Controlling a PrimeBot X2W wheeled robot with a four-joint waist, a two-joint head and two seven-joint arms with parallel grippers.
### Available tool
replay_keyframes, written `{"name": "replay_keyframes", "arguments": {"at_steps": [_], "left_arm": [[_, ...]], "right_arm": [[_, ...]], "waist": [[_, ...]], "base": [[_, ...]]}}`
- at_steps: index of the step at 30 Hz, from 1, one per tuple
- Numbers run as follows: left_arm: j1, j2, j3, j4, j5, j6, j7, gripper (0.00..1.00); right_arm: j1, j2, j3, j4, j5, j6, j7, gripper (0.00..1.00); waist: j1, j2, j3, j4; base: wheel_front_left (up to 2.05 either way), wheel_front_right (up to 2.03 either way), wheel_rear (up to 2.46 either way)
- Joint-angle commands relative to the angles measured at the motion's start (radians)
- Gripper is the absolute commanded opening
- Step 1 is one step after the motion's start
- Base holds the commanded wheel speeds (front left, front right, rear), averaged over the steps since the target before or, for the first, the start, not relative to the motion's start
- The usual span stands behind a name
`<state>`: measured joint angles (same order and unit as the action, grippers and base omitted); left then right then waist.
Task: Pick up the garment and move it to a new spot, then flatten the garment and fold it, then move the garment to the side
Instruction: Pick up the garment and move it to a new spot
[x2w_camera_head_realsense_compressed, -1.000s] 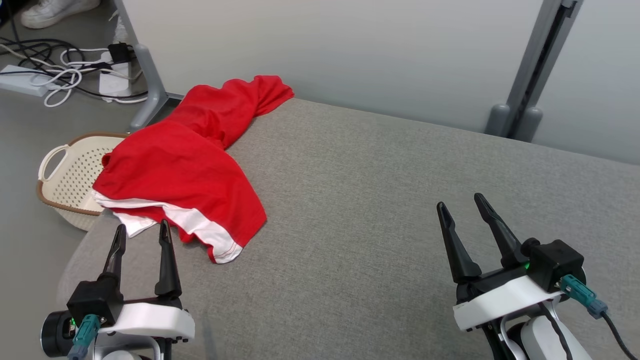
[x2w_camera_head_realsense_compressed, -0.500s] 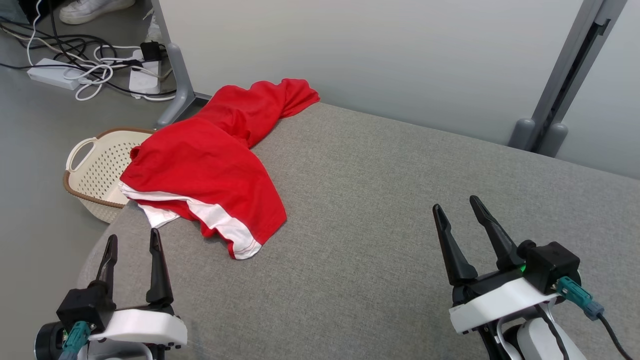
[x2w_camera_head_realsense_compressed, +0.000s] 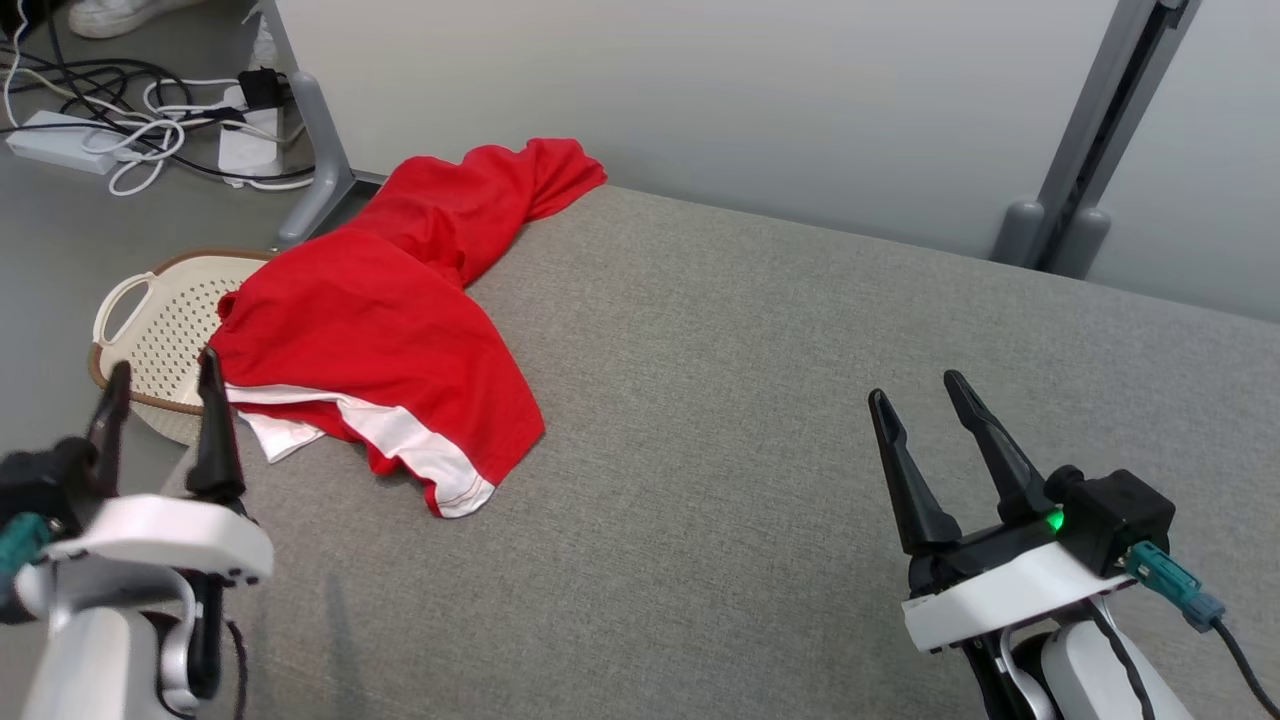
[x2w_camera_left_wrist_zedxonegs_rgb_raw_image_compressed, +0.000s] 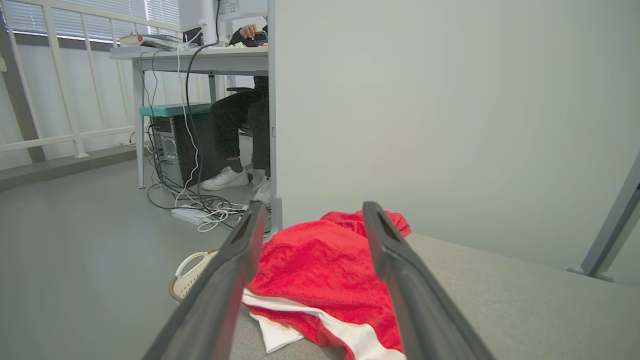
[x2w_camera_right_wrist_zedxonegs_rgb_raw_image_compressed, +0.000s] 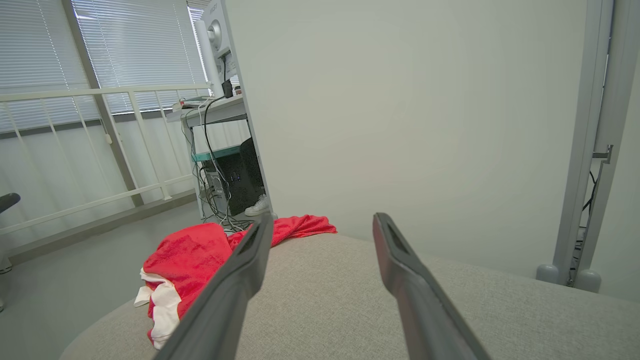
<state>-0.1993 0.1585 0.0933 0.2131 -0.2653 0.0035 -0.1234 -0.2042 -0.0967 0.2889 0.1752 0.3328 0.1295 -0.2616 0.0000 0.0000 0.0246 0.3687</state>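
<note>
Red garment (x2w_camera_head_realsense_compressed: 385, 320) – crumpled, white-trimmed hem – draped over grey table (x2w_camera_head_realsense_compressed: 800, 400) corner.

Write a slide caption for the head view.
Red garment crumpled at the grey table's left end, basket on the floor beside; left pincer and right pincer open, empty.

Right of the red garment (x2w_camera_head_realsense_compressed: 380, 330) the grey cushion (x2w_camera_head_realsense_compressed: 760, 420) lies open; a partition (x2w_camera_head_realsense_compressed: 700, 90) borders its far edge.

Basket (x2w_camera_head_realsense_compressed: 160, 325) partly hidden behind garment (x2w_camera_head_realsense_compressed: 370, 330); shoe (x2w_camera_head_realsense_compressed: 110, 16) cut by top edge.
</note>
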Motion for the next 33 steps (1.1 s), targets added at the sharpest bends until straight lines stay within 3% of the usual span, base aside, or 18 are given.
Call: {"name": "replay_keyframes", "arguments": {"at_steps": [1, 13, 21, 33], "left_arm": [[-0.036, 0.019, 0.009, 0.001, -0.005, -0.004, 0.020, 1.00], [-0.288, 0.186, 0.129, 0.230, -0.170, -0.058, 0.250, 1.00], [-0.411, 0.257, 0.147, 0.418, -0.220, -0.080, 0.339, 1.00], [-0.555, 0.364, 0.205, 0.724, -0.268, -0.037, 0.386, 1.00]], "right_arm": [[-0.014, -0.009, -0.002, -0.006, 0.002, 0.002, -0.005, 1.00], [-0.086, -0.063, 0.017, -0.037, 0.020, 0.002, -0.005, 1.00], [-0.138, -0.102, 0.034, -0.067, 0.028, 0.002, -0.005, 1.00], [-0.206, -0.143, 0.049, -0.113, 0.041, 0.002, -0.005, 1.00]], "waist": [[0.0000, 0.0000, 0.018, -0.017], [0.0000, 0.0000, 0.152, -0.140], [0.0000, 0.0000, 0.243, -0.214], [0.0000, 0.0000, 0.381, -0.311]], "base": [[0.00, 0.00, 0.00], [0.00, 0.00, 0.00], [0.00, 0.00, 0.00], [0.00, 0.00, 0.00]]}}
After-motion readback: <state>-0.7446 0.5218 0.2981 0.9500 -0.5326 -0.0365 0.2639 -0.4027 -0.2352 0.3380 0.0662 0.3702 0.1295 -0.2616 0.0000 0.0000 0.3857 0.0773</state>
